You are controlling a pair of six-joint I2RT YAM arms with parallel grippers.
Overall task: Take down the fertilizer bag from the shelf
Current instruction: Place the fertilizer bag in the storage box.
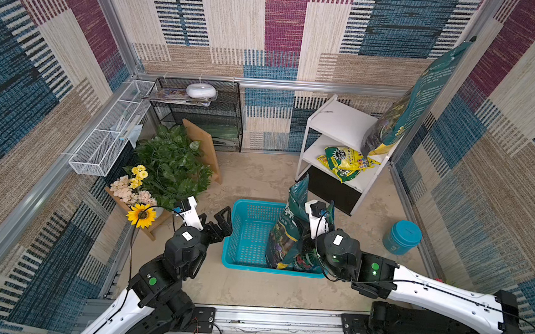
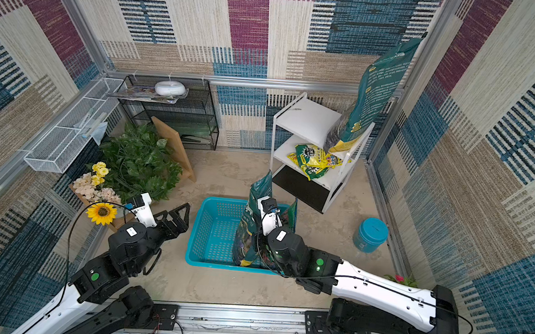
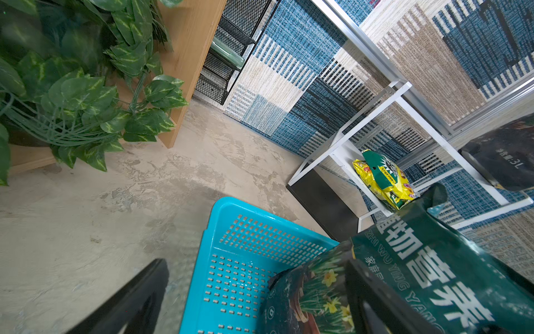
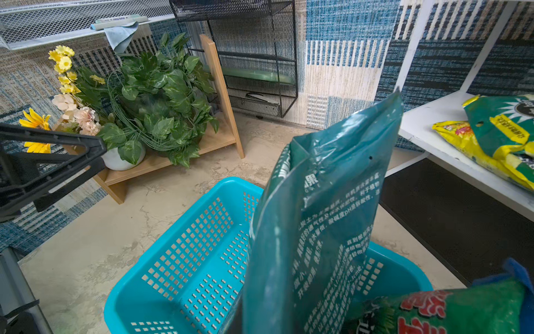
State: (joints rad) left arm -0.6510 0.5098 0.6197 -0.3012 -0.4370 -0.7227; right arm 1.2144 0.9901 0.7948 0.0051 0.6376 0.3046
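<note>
Dark green fertilizer bag [image 4: 318, 217] fills the right wrist view: it is off the shelf [image 1: 338, 121] and stands in the blue basket [image 1: 251, 267], at the end nearest that shelf. Its long axis is upright, tipped slightly away from the basket's front rim. I am the right gripper [image 1: 309, 230], closed tight against the bag's flank. My fingers are hidden behind it, so I only judge that they pinch it. A red-lettered bag [image 4: 433, 312] sits beside it in the same end of the basket. The left gripper [image 1: 224, 221] hangs with jaws wide and nothing in them, just outside the basket's opposite end. Beyond the basket, a tall teal bag [image 1: 418, 98] leans on the shelf's top board and yellow bags [image 1: 346, 162] lie on the middle board, both nearer my arm. Part of the basket's floor is free, but the shelf's corner stands close behind the basket, so I judge backing out over the front rim safer
</note>
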